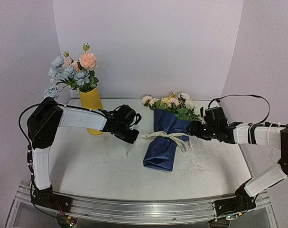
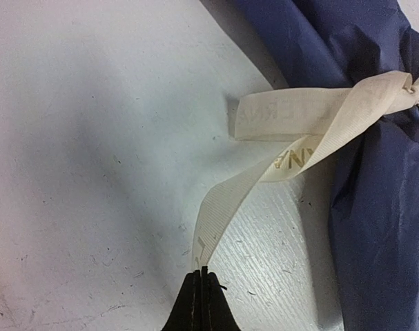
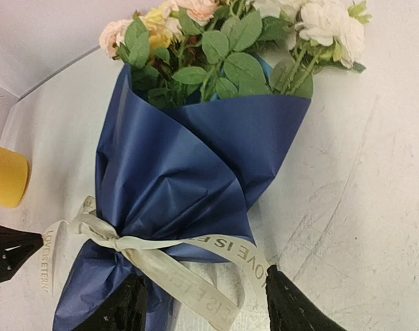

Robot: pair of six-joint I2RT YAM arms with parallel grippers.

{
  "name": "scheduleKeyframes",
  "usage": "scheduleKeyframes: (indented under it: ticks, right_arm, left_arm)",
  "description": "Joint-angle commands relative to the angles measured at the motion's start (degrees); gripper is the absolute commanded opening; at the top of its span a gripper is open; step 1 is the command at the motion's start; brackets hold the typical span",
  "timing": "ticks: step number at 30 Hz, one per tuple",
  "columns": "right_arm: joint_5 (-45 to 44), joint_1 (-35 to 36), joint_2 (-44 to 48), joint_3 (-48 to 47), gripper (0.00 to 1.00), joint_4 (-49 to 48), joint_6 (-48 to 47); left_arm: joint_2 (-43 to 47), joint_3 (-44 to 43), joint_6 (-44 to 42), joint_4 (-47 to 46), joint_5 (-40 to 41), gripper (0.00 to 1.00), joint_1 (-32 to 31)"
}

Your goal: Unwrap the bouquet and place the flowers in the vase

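Top external, tabletop [image 1: 87,166]: white and scuffed. Widest bare stretch is lower left of the frame, between the left arm [image 1: 82,118] and the bouquet. A narrower patch sits lower right, under the right arm [image 1: 257,134].
Walls [image 1: 148,47]: back panel runs close behind the blooms and the side panels angle inward. Little room at the top of the frame, more toward the metal rail [image 1: 134,209] along the near edge.
Bouquet [image 1: 163,142]: lying flat at frame centre, heads toward the back wall, blue paper closed around the stems. Unwrapping not yet achieved.
Vase [image 1: 91,107]: yellow, upright, left of centre, well apart from the bouquet. Mouth already filled with pale blue and peach blooms [image 1: 77,69], so I expect a tight entry.
Flowers [image 1: 174,104]: white, yellow and pink heads poke out of the wrap's top edge. None are in the vase.
Ribbon [image 2: 250,186]: cream, knot intact at the wrap's waist, one tail trailing left across the tabletop.
Left jaws: clenched on the end of that tail, seen in the left wrist view. Likely the knot-pulling step, and the free path lies leftward.
Right jaws: released, fingers [image 3: 292,307] straddling the other tail and the wrap's lower end, gripping nothing.
Remaining: untie, open the paper, lift the stems, insert.
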State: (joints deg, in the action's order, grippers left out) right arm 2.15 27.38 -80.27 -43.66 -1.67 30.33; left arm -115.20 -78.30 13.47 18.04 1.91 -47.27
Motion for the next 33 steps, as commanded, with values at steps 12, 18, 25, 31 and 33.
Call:
scheduleKeyframes:
  ticks: [12,18,25,31,33]
  right_arm:
    - [-1.2,-0.83,-10.41,-3.4,0.51,-0.7,-4.4]
    - [-2.05,-0.83,-12.74,-4.59,0.5,-0.86,-5.06]
    - [-2.15,-0.83,-15.04,-6.34,0.2,-1.06,-5.53]
    - [-2.15,-0.83,-12.62,-5.6,0.0,-1.27,-5.5]
    - [-3.27,-0.83,-11.49,-5.25,0.0,-1.24,-5.38]
  left_arm:
    - [-1.3,-2.05,-0.98,-0.29,-1.34,0.43,-0.11]
    - [-3.72,-4.79,-3.45,-0.2,-1.73,0.52,-0.15]
    - [-8.24,-8.88,-3.9,1.94,-4.38,0.52,-0.11]
    - [-10.82,-10.67,-3.5,3.63,-2.49,0.36,-0.11]
    - [-11.37,-11.11,-3.1,4.5,0.61,0.3,-0.11]
